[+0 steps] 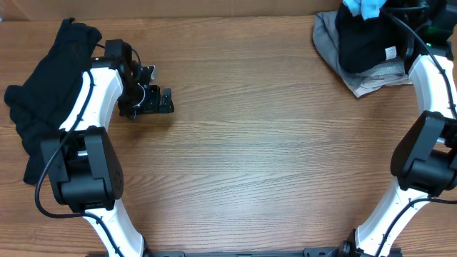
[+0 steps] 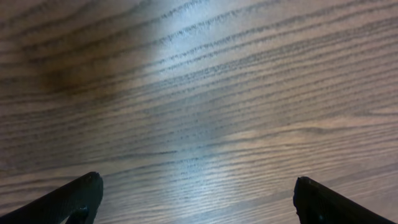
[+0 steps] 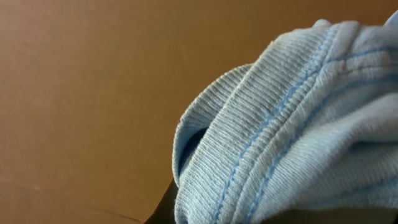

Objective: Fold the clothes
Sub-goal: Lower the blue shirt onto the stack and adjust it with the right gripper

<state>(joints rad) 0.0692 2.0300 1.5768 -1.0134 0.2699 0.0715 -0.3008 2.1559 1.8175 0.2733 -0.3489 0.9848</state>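
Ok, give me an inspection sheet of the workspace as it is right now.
Surface: wooden table, grain plainly visible.
Job's things: crumpled black garment at the left edge; at the far right a grey garment under a tagged black garment, with the light blue T-shirt above them.
Clutter: nothing seen.
Grippers: left gripper open over bare wood; right gripper shut, apparently on the T-shirt's ribbed collar.
Cables: left arm cable; right arm cable.
Surroundings: brown backdrop.

Heap of clothes (image 1: 43, 107) at ten o'clock on the tabletop (image 1: 271, 157), left claw (image 1: 161, 86) just beside it, inward. At one o'clock a second pile (image 1: 364, 50), T-shirt (image 1: 368, 7) topping its far edge.
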